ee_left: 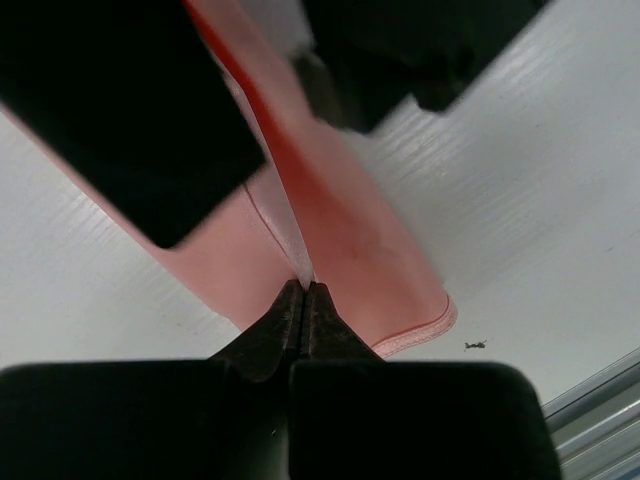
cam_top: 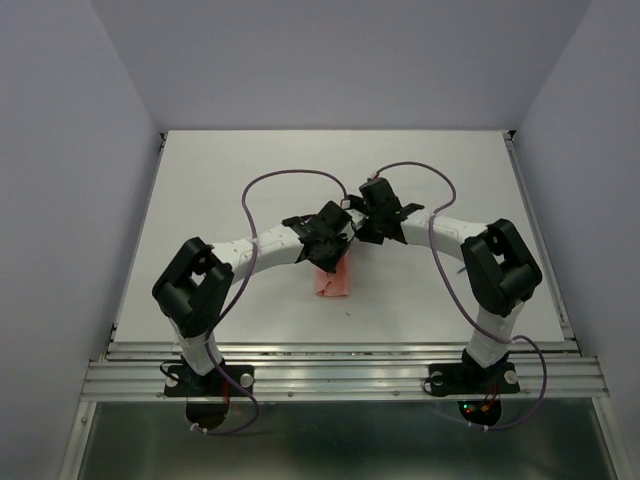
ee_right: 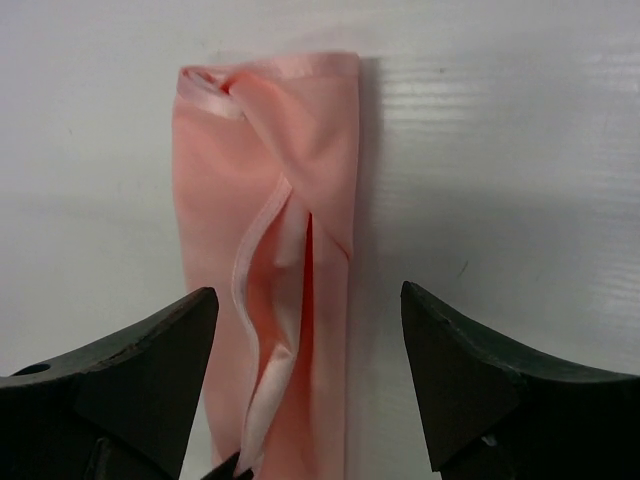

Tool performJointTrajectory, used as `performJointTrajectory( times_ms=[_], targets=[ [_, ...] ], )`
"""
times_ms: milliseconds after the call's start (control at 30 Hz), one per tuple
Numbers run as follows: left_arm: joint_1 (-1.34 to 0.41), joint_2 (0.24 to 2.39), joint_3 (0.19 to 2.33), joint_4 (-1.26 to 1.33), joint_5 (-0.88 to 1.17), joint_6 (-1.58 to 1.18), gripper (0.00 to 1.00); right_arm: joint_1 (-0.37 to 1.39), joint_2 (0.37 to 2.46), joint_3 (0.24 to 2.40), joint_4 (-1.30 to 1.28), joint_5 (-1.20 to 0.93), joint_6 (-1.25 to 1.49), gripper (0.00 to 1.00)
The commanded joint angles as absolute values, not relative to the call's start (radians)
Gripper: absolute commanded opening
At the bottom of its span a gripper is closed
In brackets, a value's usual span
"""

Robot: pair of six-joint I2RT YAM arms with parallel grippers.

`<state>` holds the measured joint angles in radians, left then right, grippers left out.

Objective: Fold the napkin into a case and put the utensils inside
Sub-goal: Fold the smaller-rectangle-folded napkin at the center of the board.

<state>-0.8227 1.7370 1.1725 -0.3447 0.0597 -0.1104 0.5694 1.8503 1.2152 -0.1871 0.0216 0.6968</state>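
**Folding step: left gripper (ee_left: 305, 290) pinching a layer of the thin salmon-pink cloth napkin (cam_top: 333, 280).**
The napkin lies as a narrow layered strip mid-worktop, toward the near edge of the white worktop (cam_top: 200, 200). The left gripper is clamped on a raised upper layer, and the right gripper (ee_right: 308, 298) is spread wide astride the strip. Only a bit of a utensil is visible, by the right forearm. The next move probably calls for laying the pinched layer flat without dragging the strip.
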Motion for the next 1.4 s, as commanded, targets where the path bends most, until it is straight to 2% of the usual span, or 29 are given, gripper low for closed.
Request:
performJointTrajectory(
  times_ms=[0, 267, 633, 967, 1367],
  targets=[
    [-0.821, 1.733, 1.207, -0.321, 0.064, -0.110, 0.00, 0.589, 1.781, 1.112, -0.118, -0.074, 0.741, 0.80],
    [-0.821, 1.733, 1.221, -0.325, 0.063, -0.110, 0.00, 0.659, 1.772, 1.005, -0.060, -0.123, 0.816, 0.81],
    [-0.821, 1.730, 1.243, -0.336, 0.052, -0.118, 0.00, 0.719, 1.772, 0.979, -0.052, -0.114, 0.870, 0.72],
    [-0.821, 1.744, 1.256, -0.330, 0.045, -0.143, 0.00, 0.719, 1.775, 0.974, -0.021, -0.135, 0.928, 0.39],
    [-0.821, 1.772, 1.299, -0.341, 0.044, -0.175, 0.00, 0.738, 1.839, 1.018, 0.063, -0.144, 1.029, 0.29]
  ],
)
